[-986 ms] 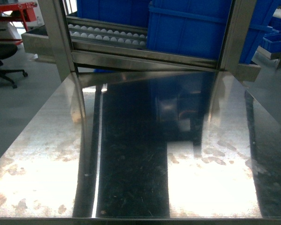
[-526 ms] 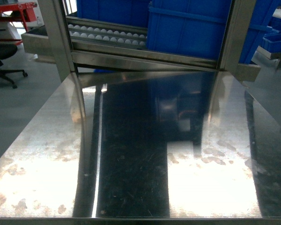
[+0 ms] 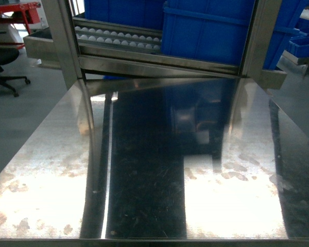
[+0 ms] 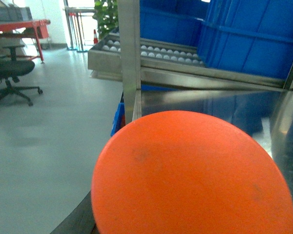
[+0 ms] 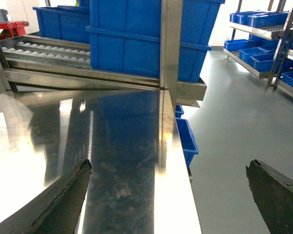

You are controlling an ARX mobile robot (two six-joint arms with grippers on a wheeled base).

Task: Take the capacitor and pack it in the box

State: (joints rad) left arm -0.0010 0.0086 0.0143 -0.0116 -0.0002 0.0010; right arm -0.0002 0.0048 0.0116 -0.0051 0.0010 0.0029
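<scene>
Left wrist view partly blocked by the capacitor (image 4: 193, 175) close up, orange, lower edge cut off, its holder hidden so left grip cannot be told, right gripper (image 5: 168, 195) spread wide short of steel table (image 3: 46, 170), box unseen, head view unchanged from before.

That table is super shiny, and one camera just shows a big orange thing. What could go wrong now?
1. An orange round thing fills about a third of the left wrist view, too close to identify. That camera can hardly guide anything.
2. The open right hand is held level, short of the steel table. Anything released there might fall to the floor.
3. The table glares and mirrors the blue bins, which could hide small parts.
</scene>
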